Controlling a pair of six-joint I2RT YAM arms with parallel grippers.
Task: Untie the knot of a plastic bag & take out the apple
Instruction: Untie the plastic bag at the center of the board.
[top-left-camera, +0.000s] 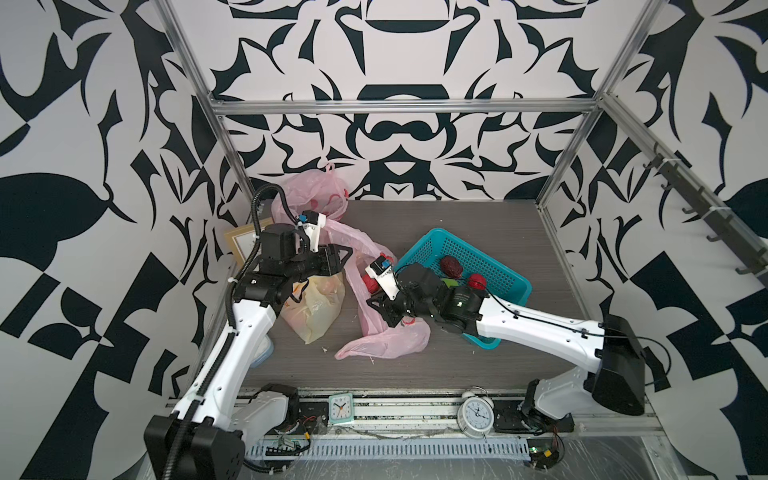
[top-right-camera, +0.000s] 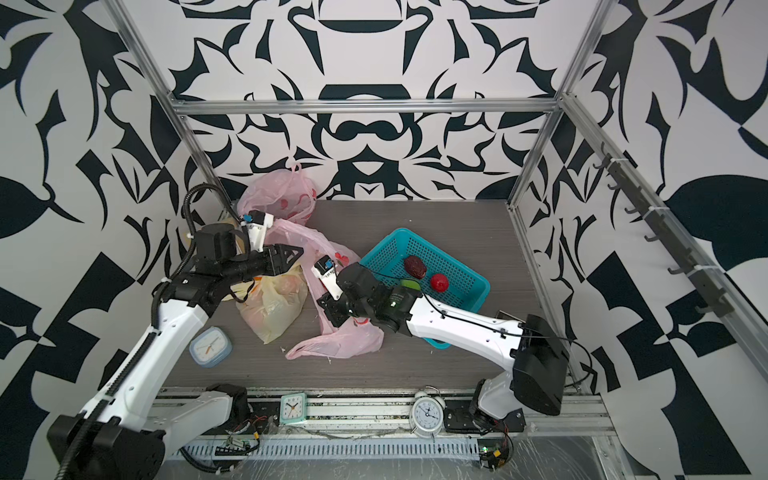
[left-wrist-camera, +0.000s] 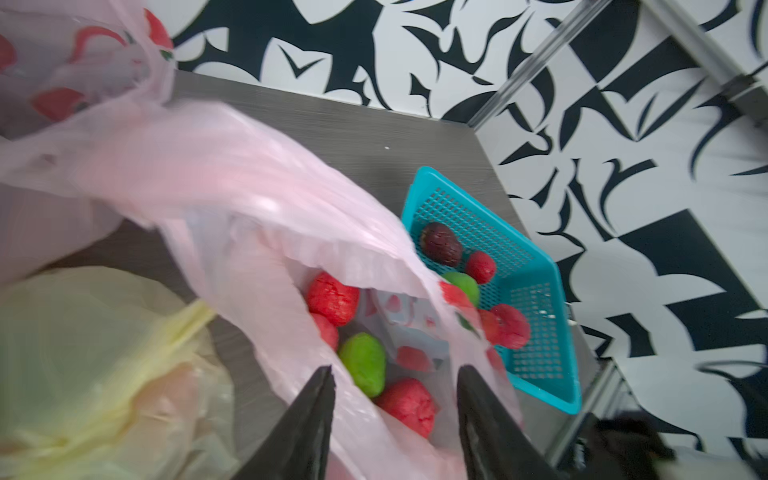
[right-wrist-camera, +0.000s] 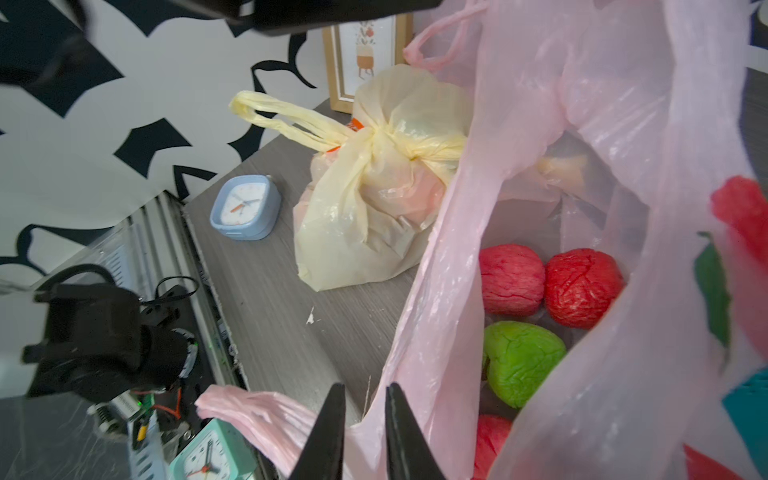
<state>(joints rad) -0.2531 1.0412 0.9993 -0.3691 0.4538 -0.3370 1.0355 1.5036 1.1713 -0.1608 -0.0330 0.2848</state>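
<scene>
Left wrist view, over the grey table (left-wrist-camera: 332, 120): my left hand (left-wrist-camera: 397, 370) hangs at the mouth of the pink plastic bag (left-wrist-camera: 257, 178), its black fingers (left-wrist-camera: 307, 424) set wide, with only loose film and fruit showing between them. The knot on this bag is out and the mouth gapes. On its floor lie red apples (left-wrist-camera: 332, 297) and one green apple (left-wrist-camera: 363, 365), bunched together, the green one nearest my fingertips. My right hand (right-wrist-camera: 366, 386), seen in the right wrist view, sits at the bag's edge with its fingers (right-wrist-camera: 324, 436) narrow. The film runs down to them, but I cannot tell whether they pinch it.

The step in hand, as I judge it, is the reach-in. To do it well, I want the right hand firm on the rim, drawing it low and away so the mouth holds wide. The left should drop straight over a single apple, one finger on each side, clear of the film. The green apple looks the easiest pick. The crinkled skins look soft, so a gentle close across the middle should do. Then it goes straight up and out, towards the teal basket (left-wrist-camera: 536, 316) just beside the bag, where other fruit (left-wrist-camera: 441, 244) lies. The knotted yellow bag (right-wrist-camera: 374, 174) stands near and needs no touch.
</scene>
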